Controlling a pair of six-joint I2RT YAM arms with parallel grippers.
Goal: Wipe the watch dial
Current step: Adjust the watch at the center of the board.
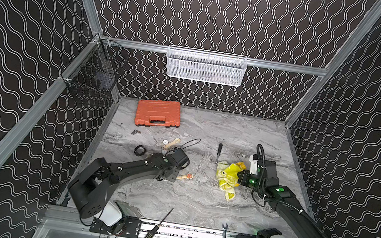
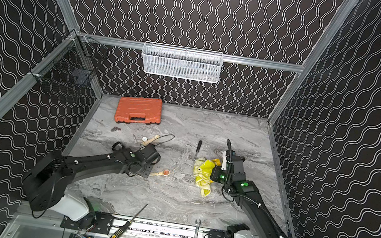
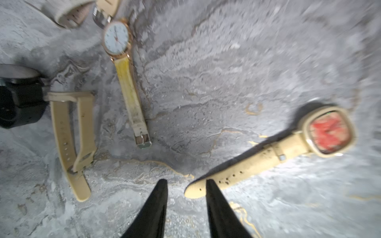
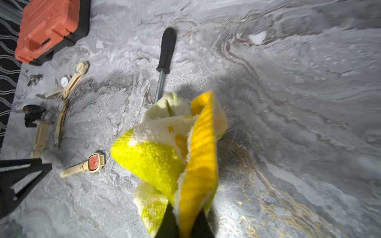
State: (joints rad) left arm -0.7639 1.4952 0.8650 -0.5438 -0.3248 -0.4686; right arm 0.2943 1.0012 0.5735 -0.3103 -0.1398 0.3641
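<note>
Two things stood out in both top views: the red-dial watch (image 1: 188, 176) lay flat on the marble table (image 1: 197, 202), left of centre, and the yellow cloth (image 1: 226, 177) sat well apart to its right. On the far side, the orange case (image 1: 158, 112) was closed, so no idea what it held. Same for the white mesh basket (image 1: 205, 66) and the black wire basket (image 1: 93, 77) on the rails, I couldn't tell. In the left wrist view, the left gripper (image 3: 185, 181) had its jaws part open, pinching nothing, with one fingertip over the strap's free end. I'd guess the watch was light, its strap floppy and its glass slick and scratchable, so pinning the strap near the dial looked smartest. In the right wrist view, the right gripper (image 4: 185, 208) was clamped on the soft cloth.
</note>
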